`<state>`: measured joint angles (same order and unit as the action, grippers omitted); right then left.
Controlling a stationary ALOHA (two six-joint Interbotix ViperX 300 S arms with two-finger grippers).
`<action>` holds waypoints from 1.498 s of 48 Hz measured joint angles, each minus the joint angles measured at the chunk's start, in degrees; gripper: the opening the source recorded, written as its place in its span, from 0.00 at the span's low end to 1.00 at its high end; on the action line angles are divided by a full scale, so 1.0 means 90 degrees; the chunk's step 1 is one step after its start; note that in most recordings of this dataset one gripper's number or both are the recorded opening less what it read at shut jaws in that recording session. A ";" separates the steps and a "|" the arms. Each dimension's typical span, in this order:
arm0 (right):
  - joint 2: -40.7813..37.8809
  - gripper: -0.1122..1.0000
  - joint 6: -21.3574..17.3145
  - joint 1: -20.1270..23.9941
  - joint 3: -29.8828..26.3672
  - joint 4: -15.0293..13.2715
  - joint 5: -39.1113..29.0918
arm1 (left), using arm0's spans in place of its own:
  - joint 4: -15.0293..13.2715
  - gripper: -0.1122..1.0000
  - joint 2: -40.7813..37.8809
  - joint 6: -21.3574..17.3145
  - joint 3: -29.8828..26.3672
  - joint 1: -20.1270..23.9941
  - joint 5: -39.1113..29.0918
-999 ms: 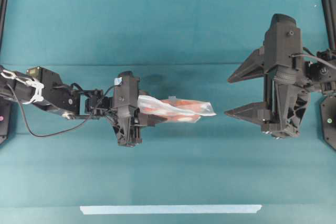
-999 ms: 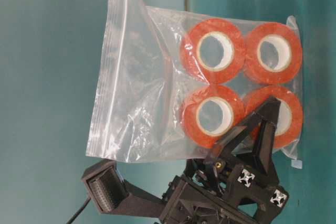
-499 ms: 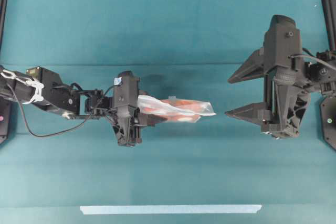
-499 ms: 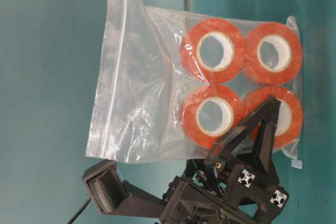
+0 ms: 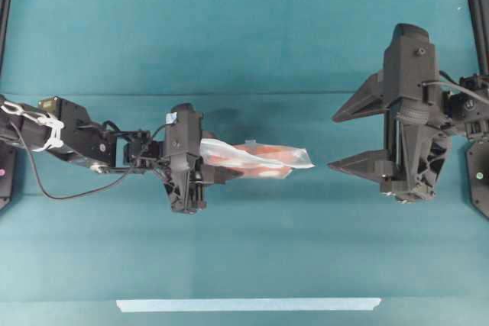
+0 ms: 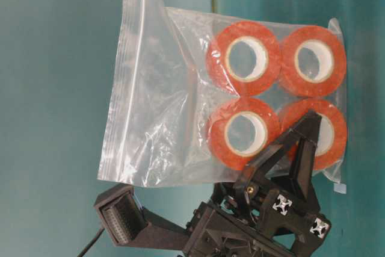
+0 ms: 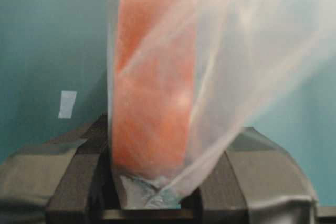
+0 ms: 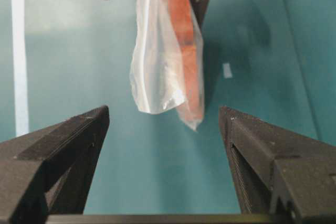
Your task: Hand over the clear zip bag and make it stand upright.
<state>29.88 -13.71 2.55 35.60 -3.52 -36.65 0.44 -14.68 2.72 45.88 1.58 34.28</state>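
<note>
The clear zip bag (image 5: pixel 256 158) with orange-red tape rolls (image 6: pixel 243 58) stands upright on the table. My left gripper (image 5: pixel 210 169) is shut on the bag's end, with plastic pinched between its jaws in the left wrist view (image 7: pixel 152 182). The bag sticks out toward the right arm; the table-level view shows its zip strip (image 6: pixel 129 82). My right gripper (image 5: pixel 332 141) is wide open and empty, a short gap from the bag's free end. In the right wrist view the bag (image 8: pixel 168 51) stands ahead between the open fingers (image 8: pixel 68 145).
A strip of pale tape (image 5: pixel 248 305) lies along the table's front. A small white scrap (image 8: pixel 227 70) lies on the teal table. Dark frame posts (image 5: pixel 477 5) stand at both sides.
</note>
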 measured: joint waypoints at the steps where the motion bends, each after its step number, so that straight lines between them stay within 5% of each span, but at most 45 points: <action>1: -0.0010 0.89 0.0000 0.0000 0.0000 0.0000 0.0000 | -0.0010 0.32 0.0000 0.0000 -0.0010 0.0000 -0.0010; 72: 0.0000 0.87 0.0000 0.0049 0.0146 0.0020 0.0361 | 0.0000 0.32 0.0010 0.0029 0.0049 -0.0029 -0.0010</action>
<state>29.88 -13.71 2.99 36.91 -3.34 -33.40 0.44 -14.59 2.99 46.32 1.32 34.19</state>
